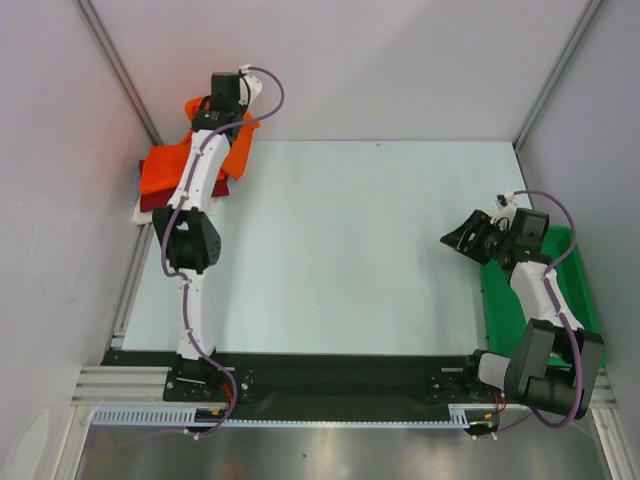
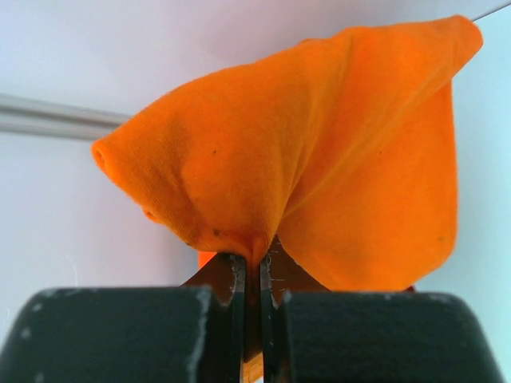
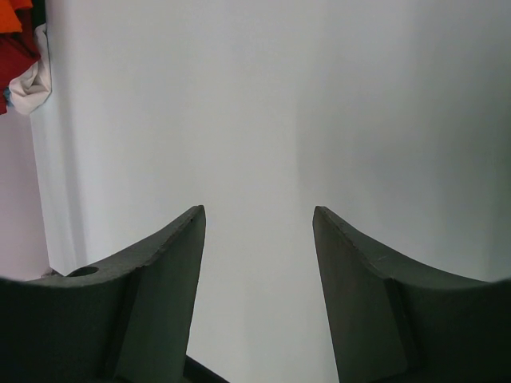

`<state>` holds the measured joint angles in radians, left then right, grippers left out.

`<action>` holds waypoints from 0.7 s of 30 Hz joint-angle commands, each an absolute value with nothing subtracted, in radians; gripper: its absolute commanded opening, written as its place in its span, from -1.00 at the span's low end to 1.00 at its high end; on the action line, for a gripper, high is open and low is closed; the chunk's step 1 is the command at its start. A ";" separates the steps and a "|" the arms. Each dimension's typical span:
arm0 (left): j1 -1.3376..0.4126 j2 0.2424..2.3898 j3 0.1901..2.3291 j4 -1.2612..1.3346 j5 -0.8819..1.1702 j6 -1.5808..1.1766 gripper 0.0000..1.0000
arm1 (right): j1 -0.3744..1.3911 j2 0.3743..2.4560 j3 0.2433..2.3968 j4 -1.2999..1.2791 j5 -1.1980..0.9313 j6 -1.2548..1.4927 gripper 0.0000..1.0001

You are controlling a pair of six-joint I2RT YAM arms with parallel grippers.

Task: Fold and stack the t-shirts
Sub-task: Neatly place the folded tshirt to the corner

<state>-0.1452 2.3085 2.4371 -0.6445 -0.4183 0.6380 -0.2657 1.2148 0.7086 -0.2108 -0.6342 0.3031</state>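
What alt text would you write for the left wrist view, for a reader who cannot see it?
The left gripper is shut on a pinch of a bright orange t-shirt, whose cloth billows up above it and fills most of the view. Behind are a pale wall and a metal rail.

I can read no words, numbers or marks anywhere. The orange t-shirt [image 2: 319, 159] pinched in my left gripper [image 2: 254, 279] is plain, as are the green tray [image 1: 563, 240] at 3 o'clock and the worktop [image 1: 350, 250].
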 commanded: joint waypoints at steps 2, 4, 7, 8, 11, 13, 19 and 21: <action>-0.094 2.220 2.433 -0.580 -0.483 0.672 -0.99 | -0.272 1.193 0.722 -0.189 -0.657 0.313 0.24; -0.080 2.229 2.433 -0.565 -0.492 0.686 -0.99 | -0.272 1.196 0.729 -0.192 -0.657 0.314 0.24; -0.054 2.252 2.431 -0.542 -0.502 0.718 -0.99 | -0.273 1.203 0.738 -0.199 -0.658 0.308 0.24; -0.040 2.267 2.431 -0.537 -0.503 0.725 -0.99 | -0.273 1.207 0.742 -0.201 -0.655 0.305 0.23; -0.018 2.290 2.404 -0.496 -0.518 0.767 -0.99 | -0.275 1.209 0.739 -0.201 -0.652 0.304 0.23; -0.003 2.302 2.384 -0.467 -0.526 0.793 -0.99 | -0.275 1.209 0.736 -0.198 -0.650 0.305 0.24; 0.031 2.379 2.384 -0.405 -0.541 0.862 -0.99 | -0.288 1.189 0.710 -0.204 -0.647 0.302 0.23; 0.032 2.408 2.384 -0.379 -0.552 0.886 -0.99 | -0.291 1.186 0.704 -0.204 -0.644 0.304 0.24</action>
